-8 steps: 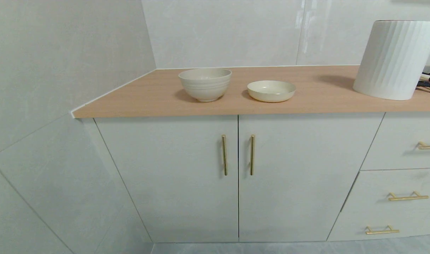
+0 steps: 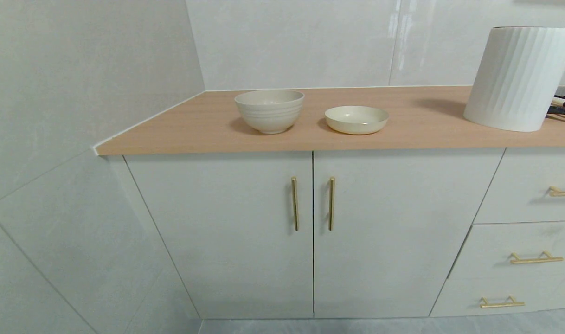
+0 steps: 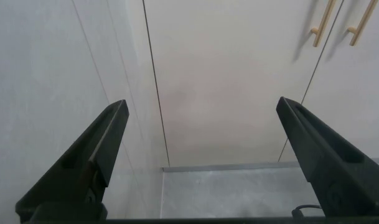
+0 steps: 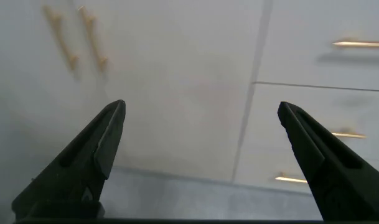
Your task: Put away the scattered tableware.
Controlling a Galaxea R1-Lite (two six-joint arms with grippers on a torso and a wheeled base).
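The left gripper (image 3: 201,106) is wide open and holds nothing. It hangs low, facing the cupboard (image 2: 227,222). Up on the counter (image 2: 180,134) sits the bowl (image 2: 269,110), and just beside it, not touching, the dish (image 2: 356,119). The right gripper (image 4: 200,106) is wide open and empty too, also low. I think the cupboard door comes first: lift the right gripper, then go to the right door's handle.

Bright, even light; soft shadows beside the bowl (image 2: 269,110), glare on wall tiles (image 2: 398,28).
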